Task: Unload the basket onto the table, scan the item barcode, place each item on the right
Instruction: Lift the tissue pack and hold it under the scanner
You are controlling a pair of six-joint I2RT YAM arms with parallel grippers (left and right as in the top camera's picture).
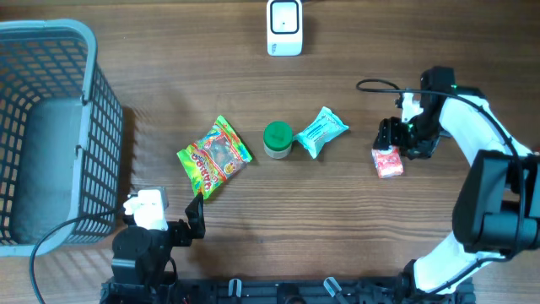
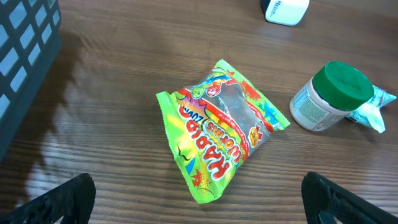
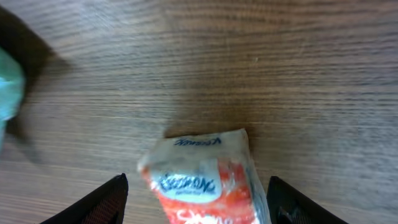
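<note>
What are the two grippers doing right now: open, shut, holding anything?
Left gripper: open, holding nothing.
Right gripper: open, fingers on either side of the red and white packet, not gripping it.

A bright candy bag lay flat on the wooden surface. To its right stood a green-lidded jar, touching a pale teal packet. A dark basket edged the left. The left hand had its fingers spread wide.
</note>
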